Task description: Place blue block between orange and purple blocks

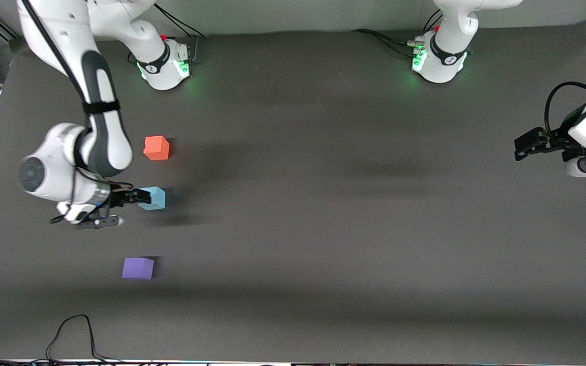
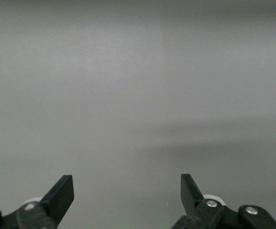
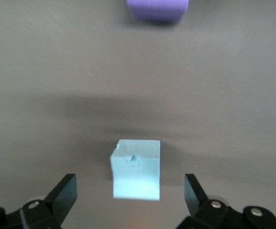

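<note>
The blue block [image 1: 152,198], a matte foam-like cube with a small nick in one face, sat on the dark grey desk [image 1: 323,229] in the frame's left half, below the orange block [image 1: 156,148] and above the purple block [image 1: 138,268]. The right gripper [image 1: 138,196] was well above it, jaws released and not touching. The purple block was cropped in the right wrist view. The left gripper [image 1: 518,151] waited at the frame's right edge, jaws released.

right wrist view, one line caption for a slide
Open right gripper above the blue block, purple block ahead.
</note>
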`<state>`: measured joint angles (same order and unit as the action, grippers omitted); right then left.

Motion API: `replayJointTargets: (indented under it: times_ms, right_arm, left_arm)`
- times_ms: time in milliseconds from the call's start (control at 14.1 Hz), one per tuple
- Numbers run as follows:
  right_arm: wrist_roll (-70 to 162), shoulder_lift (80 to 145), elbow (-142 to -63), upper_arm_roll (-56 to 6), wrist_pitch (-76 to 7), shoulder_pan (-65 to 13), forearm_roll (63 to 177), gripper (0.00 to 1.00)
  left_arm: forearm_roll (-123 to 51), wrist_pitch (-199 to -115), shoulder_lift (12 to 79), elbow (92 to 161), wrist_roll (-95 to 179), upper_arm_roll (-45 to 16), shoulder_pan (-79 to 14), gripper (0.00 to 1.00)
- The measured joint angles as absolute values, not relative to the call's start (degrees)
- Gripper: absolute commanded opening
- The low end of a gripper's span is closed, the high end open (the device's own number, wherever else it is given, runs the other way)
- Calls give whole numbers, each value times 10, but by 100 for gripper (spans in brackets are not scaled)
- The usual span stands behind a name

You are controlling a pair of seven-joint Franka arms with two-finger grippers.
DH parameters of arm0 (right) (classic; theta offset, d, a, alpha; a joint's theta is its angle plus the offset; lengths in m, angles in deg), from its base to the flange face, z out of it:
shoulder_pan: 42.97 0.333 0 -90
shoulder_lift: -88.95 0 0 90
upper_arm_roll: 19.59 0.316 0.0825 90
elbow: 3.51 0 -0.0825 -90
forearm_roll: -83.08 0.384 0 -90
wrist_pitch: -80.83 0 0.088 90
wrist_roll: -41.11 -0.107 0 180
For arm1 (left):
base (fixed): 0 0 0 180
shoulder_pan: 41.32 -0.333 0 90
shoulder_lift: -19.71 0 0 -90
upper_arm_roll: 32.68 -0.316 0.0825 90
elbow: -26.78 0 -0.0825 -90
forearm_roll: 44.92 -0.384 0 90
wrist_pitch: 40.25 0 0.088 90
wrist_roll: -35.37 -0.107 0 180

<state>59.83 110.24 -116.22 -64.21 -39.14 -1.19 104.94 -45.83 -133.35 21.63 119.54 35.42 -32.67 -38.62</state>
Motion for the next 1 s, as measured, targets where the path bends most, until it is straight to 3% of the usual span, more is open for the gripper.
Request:
replayJointTargets:
  times_ms: [213,498,996]
  right_arm:
    - [583,1062,-1050,-657,-267,-11,1026,100]
    - [556,1056,-938,-660,-161,-10,1020,100]
    - [543,1048,-851,-662,-83,-10,991,100]
  left_arm:
    - [-458,-1334,217,1195,354,-327,-386,100]
    - [-458,-1334,218,1195,354,-327,-386,100]
    - [-458,-1334,218,1195,354,-327,-386,100]
